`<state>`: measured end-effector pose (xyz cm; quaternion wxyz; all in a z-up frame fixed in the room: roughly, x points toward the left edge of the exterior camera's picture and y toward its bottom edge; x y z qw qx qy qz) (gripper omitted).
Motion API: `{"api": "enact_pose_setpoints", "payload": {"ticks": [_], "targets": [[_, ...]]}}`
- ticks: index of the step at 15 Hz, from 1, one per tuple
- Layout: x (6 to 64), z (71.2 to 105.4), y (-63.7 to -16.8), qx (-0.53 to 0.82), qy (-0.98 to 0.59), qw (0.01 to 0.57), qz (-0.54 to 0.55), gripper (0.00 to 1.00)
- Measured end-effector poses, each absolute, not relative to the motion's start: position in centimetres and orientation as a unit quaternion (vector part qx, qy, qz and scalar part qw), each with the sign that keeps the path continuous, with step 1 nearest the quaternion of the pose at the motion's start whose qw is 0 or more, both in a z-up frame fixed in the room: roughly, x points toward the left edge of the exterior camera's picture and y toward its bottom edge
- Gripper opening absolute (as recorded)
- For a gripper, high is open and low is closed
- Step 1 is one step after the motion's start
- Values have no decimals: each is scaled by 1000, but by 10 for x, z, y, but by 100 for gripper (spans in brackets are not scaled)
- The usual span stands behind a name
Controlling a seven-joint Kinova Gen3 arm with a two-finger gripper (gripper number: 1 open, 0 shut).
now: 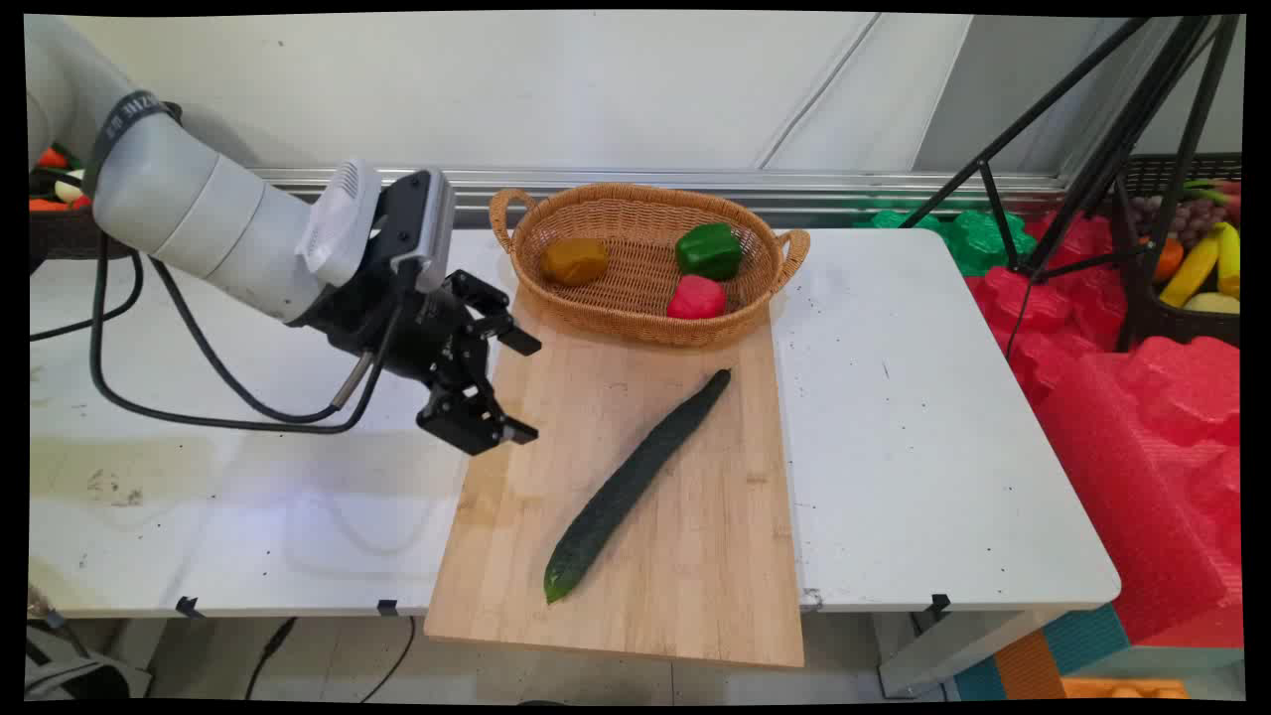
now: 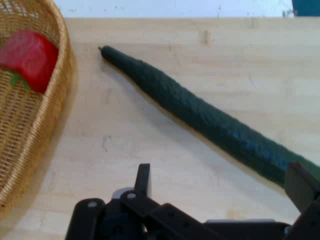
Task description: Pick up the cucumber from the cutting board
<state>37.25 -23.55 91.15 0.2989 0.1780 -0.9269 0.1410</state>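
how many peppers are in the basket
3 in the wicker basket: a yellow-brown pepper at its left, a green pepper at back right, a red pepper in front of the green one.

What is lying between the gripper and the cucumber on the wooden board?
Nothing: between the open gripper and the cucumber only bare cutting board shows, in both views.

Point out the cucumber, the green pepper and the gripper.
cucumber [image 1: 635,483], main view, middle of its body on the board.
green pepper [image 1: 709,250], main view, its top side, in the basket.
gripper [image 1: 523,388], main view, midway between its open fingertips.
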Motion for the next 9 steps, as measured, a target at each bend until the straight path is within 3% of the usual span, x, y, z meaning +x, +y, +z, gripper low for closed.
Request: {"api": "enact_pose_setpoints", "payload": {"ticks": [9], "targets": [[338, 930, -245, 235, -911, 305, 146, 100]]}}
